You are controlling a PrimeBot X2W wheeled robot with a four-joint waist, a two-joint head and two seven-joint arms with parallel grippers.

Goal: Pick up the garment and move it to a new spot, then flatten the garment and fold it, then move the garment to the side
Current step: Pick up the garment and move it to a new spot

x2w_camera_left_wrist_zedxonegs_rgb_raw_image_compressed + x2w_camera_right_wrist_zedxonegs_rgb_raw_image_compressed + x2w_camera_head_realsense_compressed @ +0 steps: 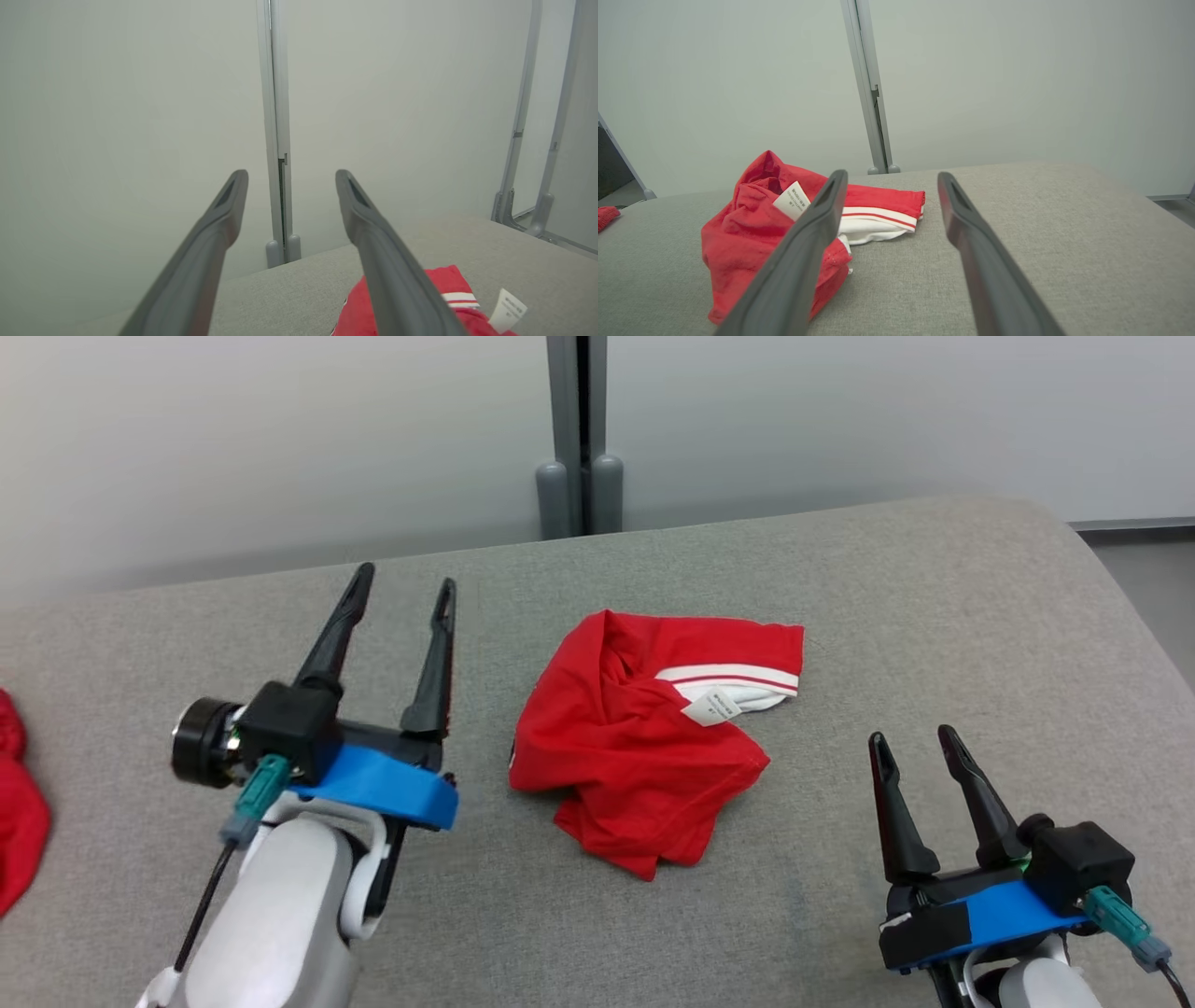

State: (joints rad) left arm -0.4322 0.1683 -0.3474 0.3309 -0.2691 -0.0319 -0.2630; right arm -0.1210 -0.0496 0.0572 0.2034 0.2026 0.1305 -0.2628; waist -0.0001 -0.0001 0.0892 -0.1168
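A pale grey-white wall (280,448) of smooth panels stands behind the surface (840,616), lit softly and evenly. A slim grey upright post (579,420) divides two panels and ends in two rounded grey feet (553,499) just beyond the surface's far edge. The surface is covered in grey woven fabric, and its far right corner curves round. Past that corner lies a patch of grey floor (1153,579), with a dark skirting line (1134,525) where wall meets floor. In the left wrist view two more grey uprights (518,140) stand at the right; in the right wrist view a dark opening (609,163) shows at the far left
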